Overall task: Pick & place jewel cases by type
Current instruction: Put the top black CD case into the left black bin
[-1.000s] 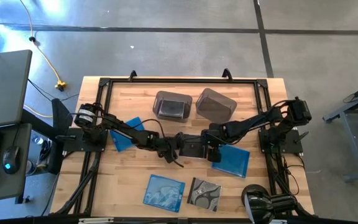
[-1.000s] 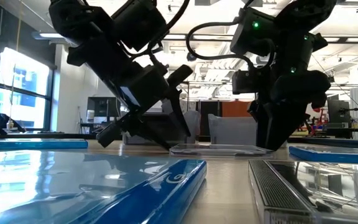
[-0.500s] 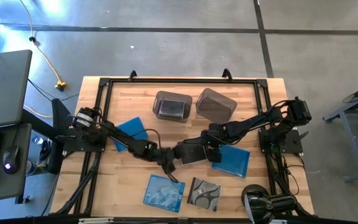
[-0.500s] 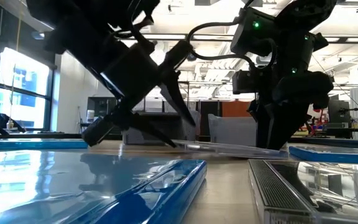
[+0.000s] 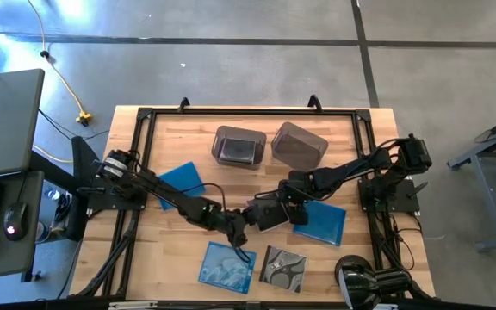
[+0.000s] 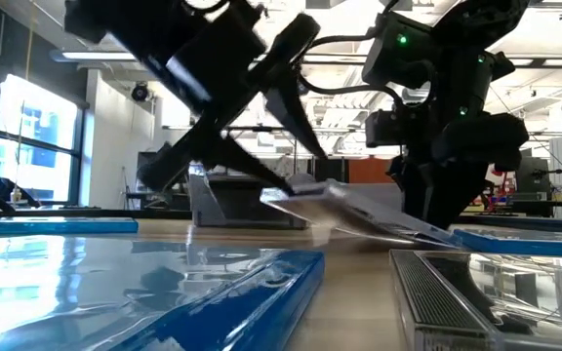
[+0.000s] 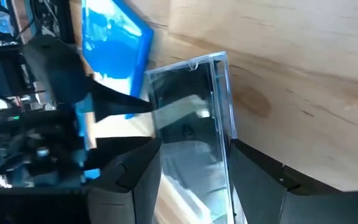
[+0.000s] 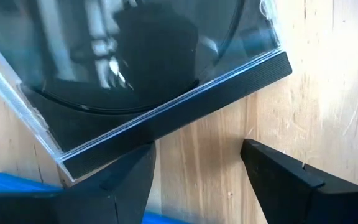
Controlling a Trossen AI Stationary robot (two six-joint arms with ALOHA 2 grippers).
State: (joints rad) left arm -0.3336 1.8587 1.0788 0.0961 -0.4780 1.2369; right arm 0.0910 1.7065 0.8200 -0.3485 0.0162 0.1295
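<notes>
A dark clear-lidded jewel case [image 5: 267, 213] sits tilted mid-table between both grippers. My left gripper [image 5: 248, 222] holds its left side. My right gripper [image 5: 293, 209] stands open at its right edge, fingers pointing down. A plain blue case [image 5: 179, 182] lies flat on the left and another blue one [image 5: 321, 220] on the right. The cloud-patterned blue case [image 5: 228, 265] and the silvery case [image 5: 282, 267] lie near the near edge. One dark case lies inside the left bin [image 5: 238, 146]. My left gripper [image 7: 194, 158] pinches the case's raised left edge [image 7: 219, 134] between its two fingers, coming slanting from the table's left. The case is tipped: that edge [image 6: 286, 195] is up and the opposite edge [image 6: 422, 234] stays on the table. My right gripper [image 8: 197, 155] is open, pointing down. One finger [image 8: 132, 177] stands against the case's dark spine edge [image 8: 185, 115]; I cannot tell whether it touches it.
Two translucent grey bins [image 5: 298, 144] stand side by side near the far edge. A black frame rail [image 5: 248, 112] runs round the table. Bare wood [image 5: 170, 245] shows at the near left. A desk with a mouse stands left of the table.
My left gripper has moved toward the near edge and has taken the case's left edge up. The case, flat on the table a second ago, now stands tipped and slightly turned, its right edge staying down by the right gripper.
</notes>
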